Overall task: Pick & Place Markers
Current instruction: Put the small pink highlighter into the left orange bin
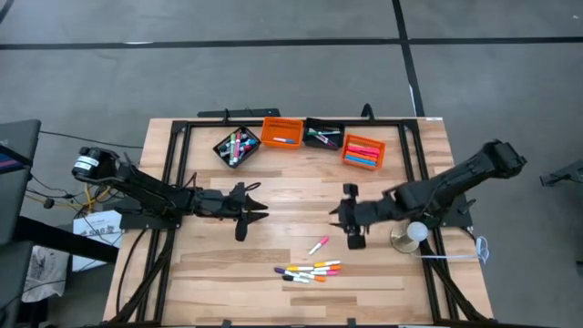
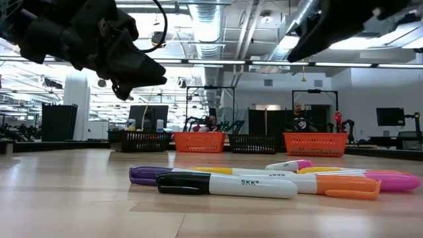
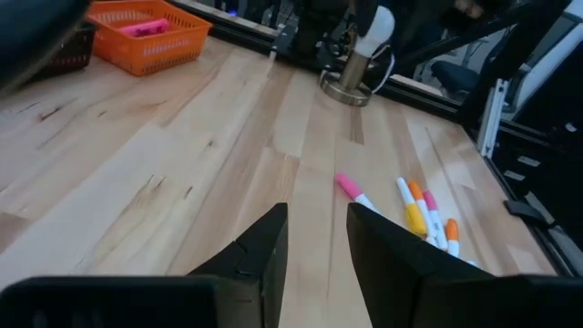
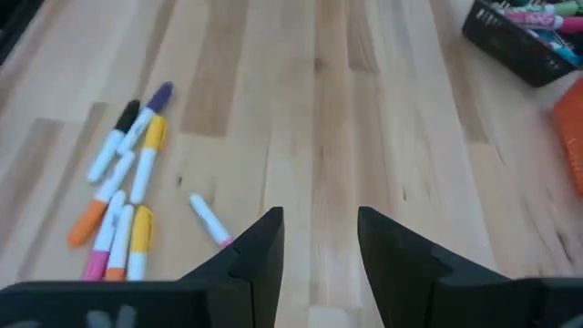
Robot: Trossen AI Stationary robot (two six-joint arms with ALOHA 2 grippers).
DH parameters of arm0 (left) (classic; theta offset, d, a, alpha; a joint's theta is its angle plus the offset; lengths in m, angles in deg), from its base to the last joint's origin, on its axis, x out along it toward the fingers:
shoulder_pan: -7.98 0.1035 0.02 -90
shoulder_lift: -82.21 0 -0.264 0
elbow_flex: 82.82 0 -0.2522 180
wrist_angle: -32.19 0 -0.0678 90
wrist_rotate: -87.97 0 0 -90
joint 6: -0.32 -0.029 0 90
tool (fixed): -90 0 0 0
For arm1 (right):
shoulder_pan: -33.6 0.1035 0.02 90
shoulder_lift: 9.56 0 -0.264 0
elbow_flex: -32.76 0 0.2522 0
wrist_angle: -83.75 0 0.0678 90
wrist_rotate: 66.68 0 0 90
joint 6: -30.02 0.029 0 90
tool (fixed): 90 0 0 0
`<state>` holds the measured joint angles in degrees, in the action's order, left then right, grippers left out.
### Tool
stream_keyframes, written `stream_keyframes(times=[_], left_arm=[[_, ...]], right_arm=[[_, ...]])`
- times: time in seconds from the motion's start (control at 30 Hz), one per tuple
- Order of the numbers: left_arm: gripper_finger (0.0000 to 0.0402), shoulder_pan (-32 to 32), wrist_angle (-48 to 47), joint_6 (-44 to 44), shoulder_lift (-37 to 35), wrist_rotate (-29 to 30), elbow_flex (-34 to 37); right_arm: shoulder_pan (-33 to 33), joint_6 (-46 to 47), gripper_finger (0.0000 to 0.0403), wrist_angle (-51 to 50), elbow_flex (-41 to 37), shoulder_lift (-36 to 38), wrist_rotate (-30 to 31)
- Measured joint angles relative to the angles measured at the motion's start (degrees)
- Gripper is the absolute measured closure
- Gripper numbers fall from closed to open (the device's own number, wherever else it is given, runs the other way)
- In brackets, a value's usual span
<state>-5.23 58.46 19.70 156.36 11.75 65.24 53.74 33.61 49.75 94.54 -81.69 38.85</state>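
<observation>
1. Nearest the front edge of the pale wooden slatted table [image 1: 228, 273] lies a loose cluster of capped white-barrelled markers [image 1: 311, 271], side by side and touching, with caps in black, purple, yellow, orange and pink. In the low view the black-capped one [image 2: 225, 186] lies foremost, a purple-capped one [image 2: 149, 174] just behind it.
2. Just beyond the cluster, a single pink-capped white marker [image 1: 318, 245] lies apart from the rest, tilted on the boards (it also shows in the left wrist view [image 3: 352, 190] and the right wrist view [image 4: 210, 220]).
3. At mid-table the left gripper [image 1: 259, 212] hangs above bare wood to the left of the markers, its two dark fingers [image 3: 260, 251] parted by a narrow gap with nothing between them.
4. The right gripper [image 1: 339, 213] faces it from the other side, above the wood near the single marker; its dark fingers [image 4: 258, 246] likewise stand parted and hold nothing.
5. Beside the right arm stands a small round metal base carrying a white ball [image 1: 413, 235].
6. Along the far edge sit four small mesh bins in a row: a black bin [image 1: 235, 147] full of mixed markers, an orange bin [image 1: 281, 133] with one marker, a second black bin [image 1: 322, 137] with a few, and a second orange bin [image 1: 363, 151] holding pink and orange ones.
</observation>
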Motion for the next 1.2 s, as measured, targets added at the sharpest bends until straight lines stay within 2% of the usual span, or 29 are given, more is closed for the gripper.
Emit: stream_keyframes(times=[0.1,0.27,0.53,0.7,0.87,0.97,1.2], left_arm=[[0.0287,-1.57,2.13,-0.03,1.84,-0.04,0.00],[0.0287,-4.42,7.66,-1.74,7.93,-0.18,-1.51],[0.0287,-7.80,7.99,-0.72,13.01,-0.25,-5.27],[0.0287,-10.59,8.38,0.46,13.00,-0.07,-6.07],[0.0287,-13.52,8.91,0.48,12.95,1.99,-7.13],[0.0287,-14.67,9.19,0.44,12.94,3.90,-7.15],[0.0287,-15.55,9.34,1.13,12.94,4.23,-7.19]], right_arm=[[3.91,1.68,0.0269,0.61,-0.01,-1.87,2.85],[7.63,5.31,0.0271,3.52,0.02,-4.31,2.96],[12.39,13.41,0.0269,3.82,0.02,-5.12,2.65],[16.13,17.51,0.0274,4.13,0.11,-6.32,3.41],[19.78,20.92,0.0280,6.18,0.01,-11.02,5.58],[20.95,22.83,0.0281,7.46,0.13,-14.07,5.47],[21.86,25.47,0.0281,13.09,0.13,-18.10,5.47]])
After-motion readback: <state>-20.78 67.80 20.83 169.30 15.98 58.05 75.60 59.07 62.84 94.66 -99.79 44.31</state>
